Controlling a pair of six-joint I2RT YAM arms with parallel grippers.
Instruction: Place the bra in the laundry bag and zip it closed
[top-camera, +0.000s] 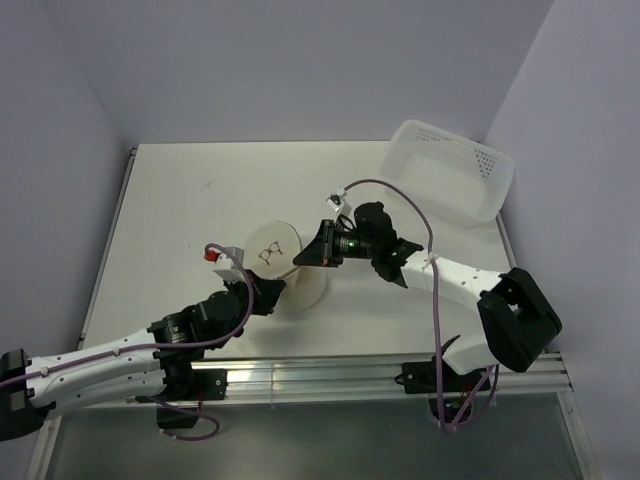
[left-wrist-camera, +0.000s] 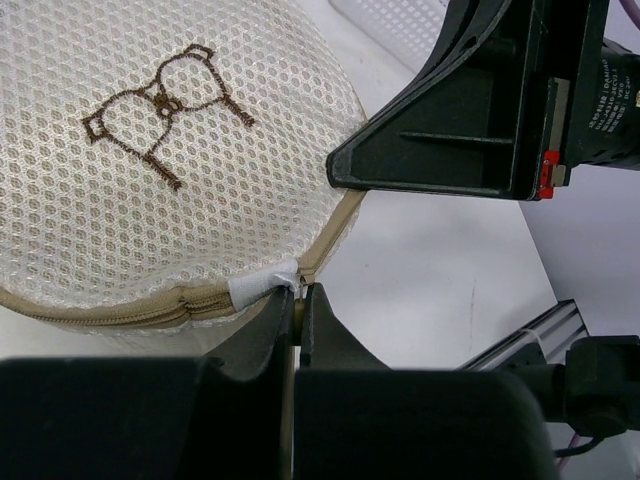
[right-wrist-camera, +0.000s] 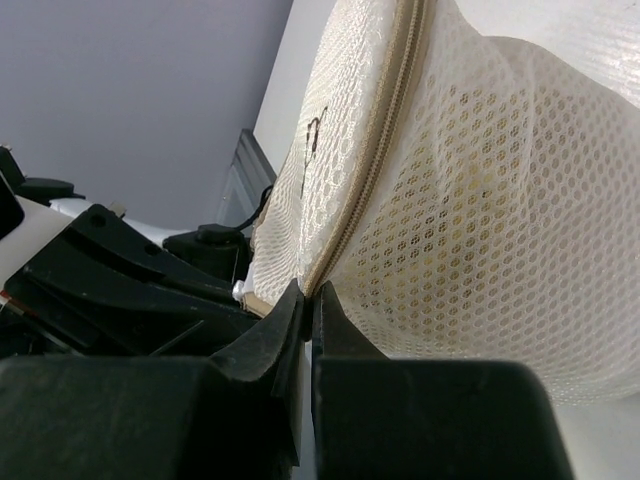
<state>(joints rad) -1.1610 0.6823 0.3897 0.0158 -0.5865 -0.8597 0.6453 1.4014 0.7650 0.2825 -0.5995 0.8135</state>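
The laundry bag (top-camera: 285, 268) sits mid-table between the 2 arms; the bra is out of plain sight, likely inside. The left gripper (left-wrist-camera: 298, 292) pinches the white tab (left-wrist-camera: 262, 287) at the bag's near edge. The right gripper (right-wrist-camera: 308, 295), pressed together on the zip (right-wrist-camera: 375, 170) close by, probably has to follow the rim's curve away from that tab.

Stitched in brown thread on the flat lid of the round cream-white mesh laundry bag (left-wrist-camera: 120, 230): an embroidered bra outline (left-wrist-camera: 160, 105), two cups with straps. Same mark visible small from above and edge-on from the right wrist. On the black cylindrical motor housing (left-wrist-camera: 615, 95), fine white print (left-wrist-camera: 606, 92), too small to read.
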